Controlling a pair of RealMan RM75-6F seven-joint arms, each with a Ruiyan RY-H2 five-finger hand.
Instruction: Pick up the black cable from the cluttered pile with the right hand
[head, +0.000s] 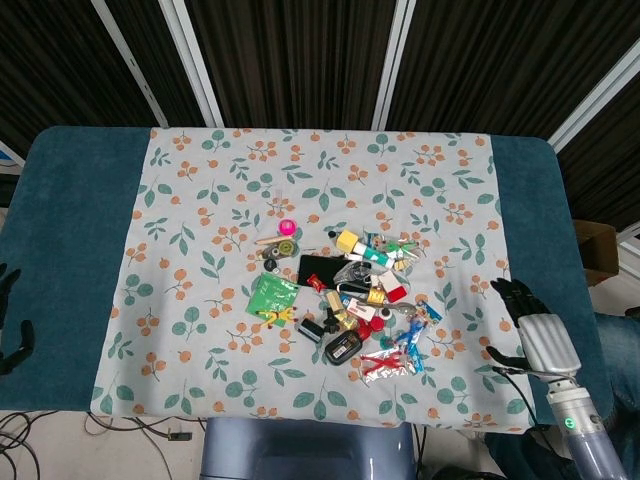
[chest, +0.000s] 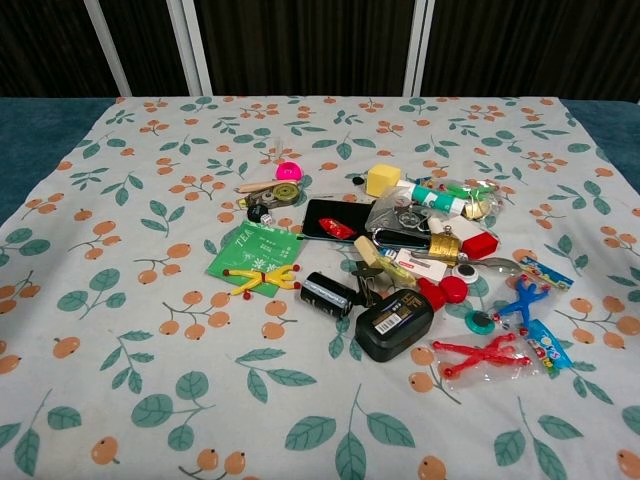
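The cluttered pile (head: 345, 295) lies at the middle of the floral cloth. Inside it, a dark coiled piece under clear plastic (chest: 398, 238) looks like the black cable; it sits right of a flat black slab (chest: 335, 218) and beside a brass padlock (chest: 443, 246). The head view shows it too small to make out. My right hand (head: 530, 328) hovers over the cloth's right edge, to the right of the pile, fingers spread and holding nothing. My left hand (head: 8, 320) shows only at the left frame edge, fingers apart, empty. Neither hand appears in the chest view.
Around the cable lie a black box-shaped device (chest: 393, 323), a black cylinder (chest: 327, 293), a green tea packet (chest: 256, 252), a yellow cube (chest: 382, 179), a pink ball (chest: 289, 171), red (chest: 480, 355) and blue (chest: 523, 297) stretchy figures. The floral cloth (head: 200, 200) covers the blue table (head: 70, 220).
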